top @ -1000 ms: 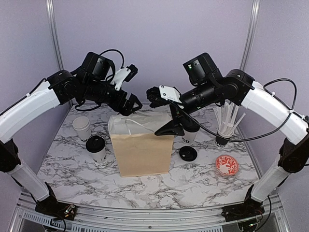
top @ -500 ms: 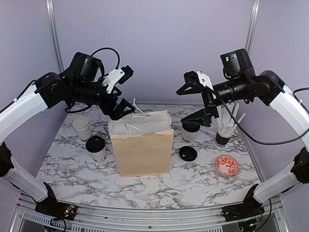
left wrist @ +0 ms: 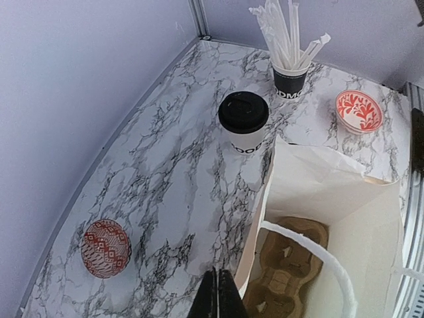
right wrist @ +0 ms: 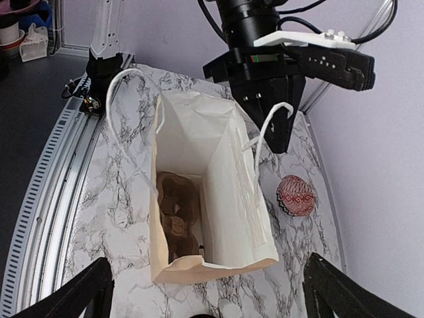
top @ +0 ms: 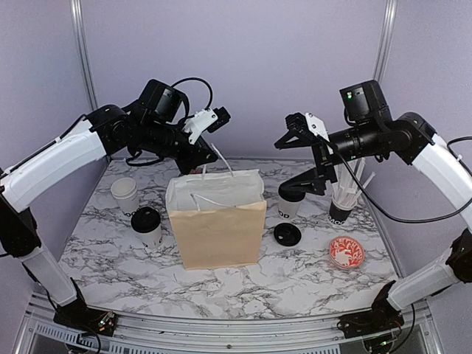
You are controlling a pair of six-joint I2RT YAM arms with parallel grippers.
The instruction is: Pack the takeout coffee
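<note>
One takeout coffee cup (top: 147, 226), white with a black lid, stands left of the brown paper bag (top: 217, 228). A second lidded cup (top: 290, 200) (left wrist: 244, 123) stands right of the bag, below my right gripper (top: 301, 158), which hangs open and empty. An unlidded white cup (top: 125, 194) stands at the far left, and a loose black lid (top: 287, 234) lies right of the bag. My left gripper (top: 214, 156) (left wrist: 220, 298) is shut above the bag's rear rim, with the white rope handle (left wrist: 311, 255) between its fingers. A cardboard carrier (left wrist: 291, 265) (right wrist: 175, 212) lies inside the bag.
A dark cup of white sticks (top: 341, 203) (left wrist: 289, 71) stands at the back right. A red-patterned bowl (top: 346, 252) (left wrist: 358, 111) sits near the right edge, another (left wrist: 106, 248) (right wrist: 296, 195) behind the bag. Purple walls close the back and sides.
My left gripper has shut and shifted right, over the bag's rear handle. The right arm pulled back from the bag's top to the right and now hovers above the right cup.
</note>
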